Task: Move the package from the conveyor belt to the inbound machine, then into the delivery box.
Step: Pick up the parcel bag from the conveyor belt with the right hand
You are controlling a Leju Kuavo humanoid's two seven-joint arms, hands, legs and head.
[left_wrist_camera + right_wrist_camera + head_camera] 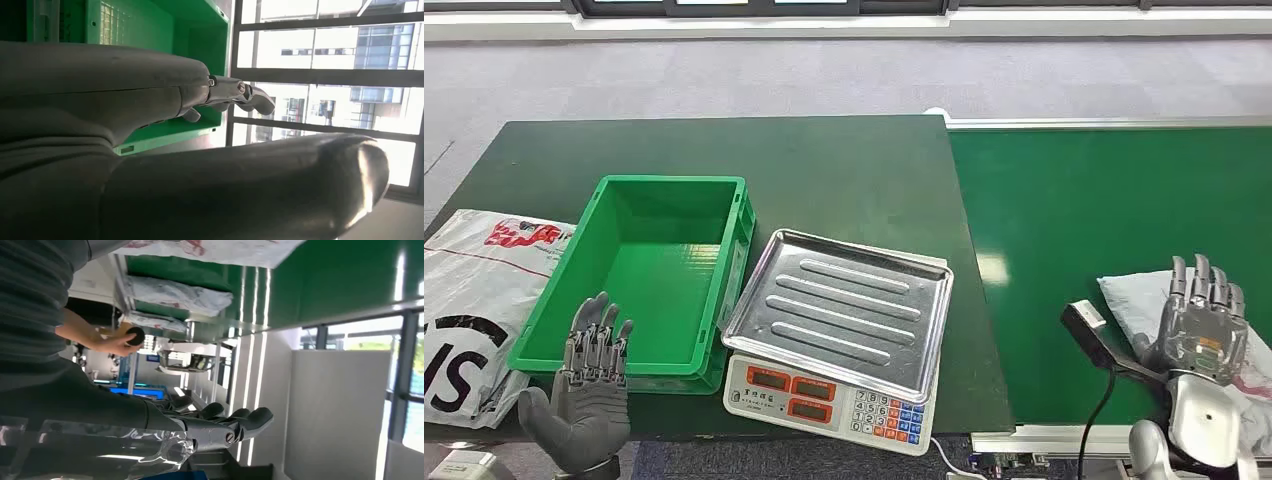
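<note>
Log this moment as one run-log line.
package on conveyor belt, not yet gripped | right robot hand over it | left robot hand open | scale tray empty

"is" on white bag (469,320)

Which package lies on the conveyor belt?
The grey package under the right hand; the white printed one lies left of the green bin.
</note>
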